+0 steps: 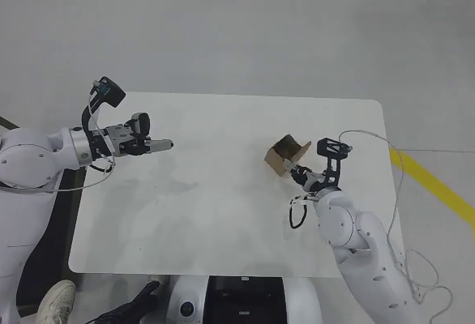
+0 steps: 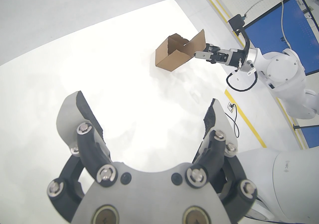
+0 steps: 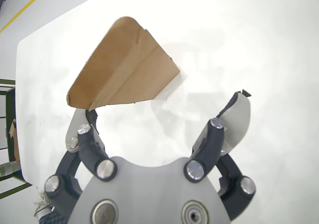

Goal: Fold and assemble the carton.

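On the table (image 1: 221, 211), carton (image 1: 288, 152) just before spread right pincer (image 3: 164, 104), left pincer (image 2: 145, 99) spread, well apart.

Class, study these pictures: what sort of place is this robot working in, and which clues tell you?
Probably a robotics lab or industrial test hall: a white table on a smooth grey floor marked with a yellow line, blue partition panels beyond, and a carton as the work item.
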Tool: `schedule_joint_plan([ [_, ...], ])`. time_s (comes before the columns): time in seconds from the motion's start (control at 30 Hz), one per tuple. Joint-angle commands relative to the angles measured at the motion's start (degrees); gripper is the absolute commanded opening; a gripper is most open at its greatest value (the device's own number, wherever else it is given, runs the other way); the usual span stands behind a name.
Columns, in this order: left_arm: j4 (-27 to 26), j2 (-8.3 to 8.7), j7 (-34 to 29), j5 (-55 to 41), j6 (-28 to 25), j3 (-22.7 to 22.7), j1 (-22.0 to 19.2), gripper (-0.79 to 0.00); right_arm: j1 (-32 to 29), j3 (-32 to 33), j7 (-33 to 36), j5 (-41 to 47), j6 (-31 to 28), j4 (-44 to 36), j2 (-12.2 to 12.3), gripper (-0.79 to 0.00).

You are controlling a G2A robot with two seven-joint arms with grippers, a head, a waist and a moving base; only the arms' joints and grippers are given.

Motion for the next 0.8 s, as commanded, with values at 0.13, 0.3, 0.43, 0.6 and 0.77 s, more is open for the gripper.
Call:
schedule_joint_plan([
  [0.13, 0.00, 0.00, 0.00, 0.00, 0.00, 0.00, 0.00, 0.000, -3.38, 4.68, -2.62, -0.57, -0.90, -1.52, 0.46, 0.000],
  [0.3, 0.00, 0.00, 0.00, 0.00, 0.00, 0.00, 0.00, 0.000, -5.32, 7.72, -4.71, -1.66, -4.56, -2.19, 0.87, 0.000],
  [0.43, 0.00, 0.00, 0.00, 0.00, 0.00, 0.00, 0.00, 0.000, -6.17, 8.07, -5.99, -3.88, -11.50, -2.85, 1.27, 0.000],
  [0.6, 0.00, 0.00, 0.00, 0.00, 0.00, 0.00, 0.00, 0.000, -7.08, 6.40, -10.44, -8.34, -18.16, -2.68, 1.48, 0.000],
  [0.77, 0.00, 0.00, 0.00, 0.00, 0.00, 0.00, 0.00, 0.000, -6.33, 6.13, -16.72, -9.20, -25.26, 0.54, 1.56, 0.000],
])
